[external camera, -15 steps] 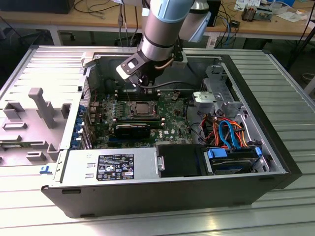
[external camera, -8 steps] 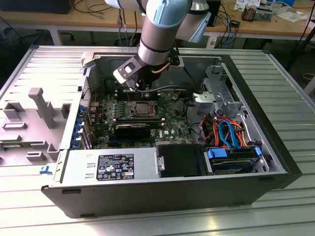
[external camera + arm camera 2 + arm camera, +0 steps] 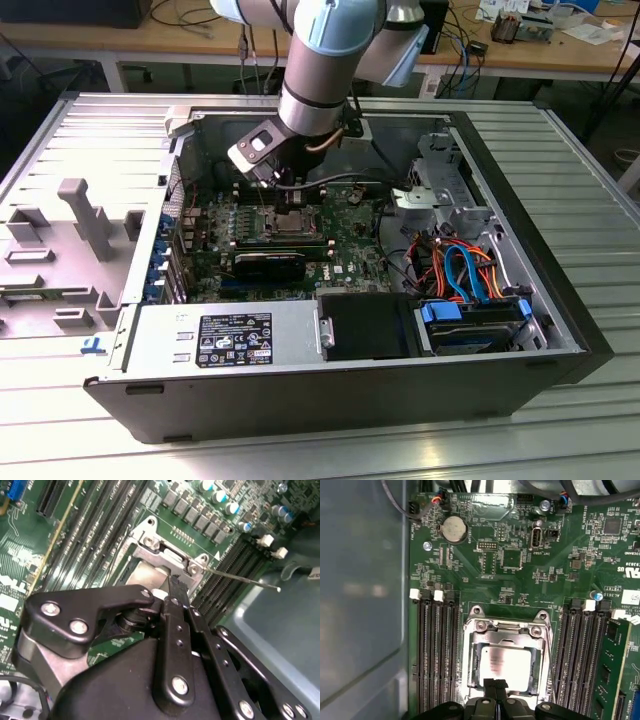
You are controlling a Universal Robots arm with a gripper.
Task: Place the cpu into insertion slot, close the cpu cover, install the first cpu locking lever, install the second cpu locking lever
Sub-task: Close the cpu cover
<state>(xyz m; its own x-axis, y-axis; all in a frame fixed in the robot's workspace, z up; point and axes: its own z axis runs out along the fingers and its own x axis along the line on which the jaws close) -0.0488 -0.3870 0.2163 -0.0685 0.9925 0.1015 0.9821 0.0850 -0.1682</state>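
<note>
The gripper [image 3: 496, 684] is hanging right over the insertion slot [image 3: 506, 662], with low memory slots [image 3: 437, 655] lying along both sides of it and leaving the air above them free. A thin locking lever [image 3: 245, 578] is sticking out just beside the gripper over one bank, and an upright memory module [image 3: 615, 670] is standing at the other bank's outer edge. Farther out, the grey case wall [image 3: 360, 605] is closing off the lever's side, while cables [image 3: 455, 265] and a drive cage [image 3: 440, 190] are crowding the case well apart from the gripper.

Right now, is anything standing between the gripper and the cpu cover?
Nothing visible does. In the first wrist view the gripper sits right at the edge of the cpu cover, which lies closed over the cpu.
</note>
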